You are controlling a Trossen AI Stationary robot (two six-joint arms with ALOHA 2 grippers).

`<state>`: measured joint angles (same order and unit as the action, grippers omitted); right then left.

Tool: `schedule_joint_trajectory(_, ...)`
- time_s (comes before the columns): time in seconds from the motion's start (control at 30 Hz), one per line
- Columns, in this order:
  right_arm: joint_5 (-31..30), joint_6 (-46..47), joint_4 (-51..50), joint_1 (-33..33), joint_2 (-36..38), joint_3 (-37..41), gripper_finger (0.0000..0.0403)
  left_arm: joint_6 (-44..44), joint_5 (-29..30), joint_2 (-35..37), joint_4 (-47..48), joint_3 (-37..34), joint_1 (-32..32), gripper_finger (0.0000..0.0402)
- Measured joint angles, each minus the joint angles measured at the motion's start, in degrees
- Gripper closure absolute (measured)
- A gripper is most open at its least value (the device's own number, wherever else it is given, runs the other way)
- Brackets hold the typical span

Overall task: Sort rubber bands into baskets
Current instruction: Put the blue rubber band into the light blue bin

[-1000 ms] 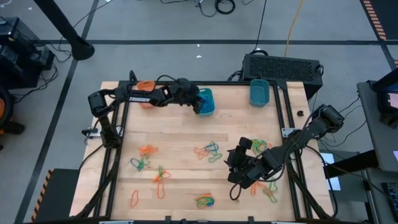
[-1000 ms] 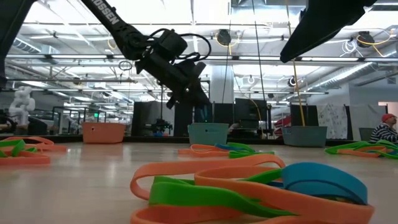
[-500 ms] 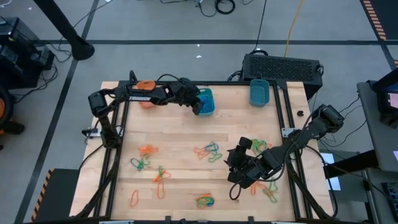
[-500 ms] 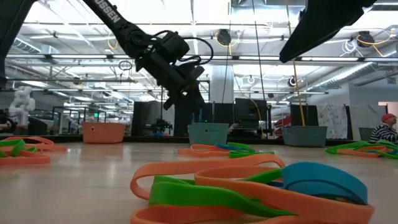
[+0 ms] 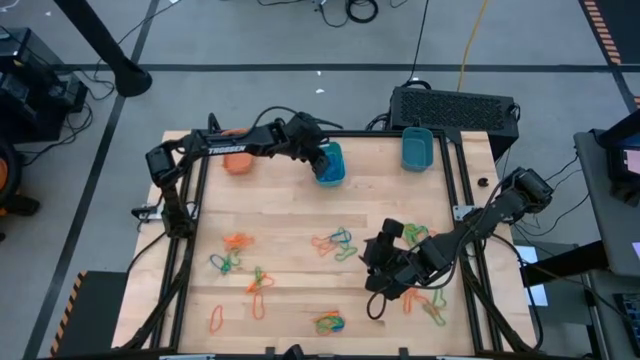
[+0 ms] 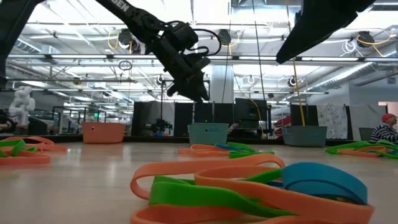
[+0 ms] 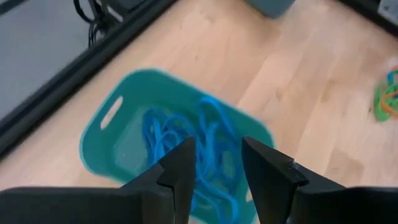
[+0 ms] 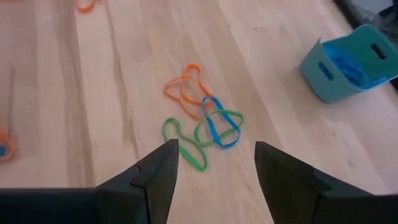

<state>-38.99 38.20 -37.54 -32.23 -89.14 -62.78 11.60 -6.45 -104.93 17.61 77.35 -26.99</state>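
My left gripper (image 5: 321, 160) hangs open and empty over the middle teal basket (image 5: 333, 166), which holds several blue rubber bands (image 7: 211, 134). Its fingers stand above the bands, apart from them; in the low view it (image 6: 194, 90) is well above the basket (image 6: 208, 133). My right gripper (image 5: 375, 256) is open and empty, well above the table's right half, pointing at a tangle of orange, green and blue bands (image 8: 202, 121). An orange basket (image 5: 237, 163) and a second teal basket (image 5: 417, 148) stand along the far edge.
Loose band clusters (image 5: 430, 305) lie across the near half of the table: at the left (image 5: 228, 258), the near middle (image 5: 328, 322), the centre (image 5: 338, 242) and near the right arm. A big black box (image 5: 455, 105) stands beyond the far right edge.
My left gripper has risen above the middle teal basket and shifted slightly toward the table's far edge, staying over the basket.
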Motion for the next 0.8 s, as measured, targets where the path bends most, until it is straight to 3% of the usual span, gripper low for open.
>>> schedule_joint_trajectory(0.2, 1.86, -0.33, -0.28, -0.15, 0.0, 0.0, 0.02, -1.6, 0.1, 1.19, 1.17, -0.08, 0.01, 0.0265)
schedule_joint_trajectory(0.33, 2.16, -0.05, -0.83, -0.68, 0.0, 0.0, 0.02, -3.49, -4.62, 2.82, 4.65, -0.08, 1.91, 0.0265)
schedule_joint_trajectory(0.5, 4.58, -2.22, -0.94, -0.38, -0.02, 0.0, 0.02, -7.54, -6.03, 2.81, 5.72, -3.14, 9.82, 0.0265)
schedule_joint_trajectory(0.63, 1.54, -4.17, 0.59, 0.95, -0.02, 1.56, 0.02, -10.45, -0.89, 2.81, 1.59, -6.05, 16.9, 0.0265)
schedule_joint_trajectory(0.8, 1.83, -4.83, 2.71, 3.85, -0.04, 5.57, 0.02, -11.94, 0.36, 1.64, -1.31, -6.54, 23.63, 0.0265)
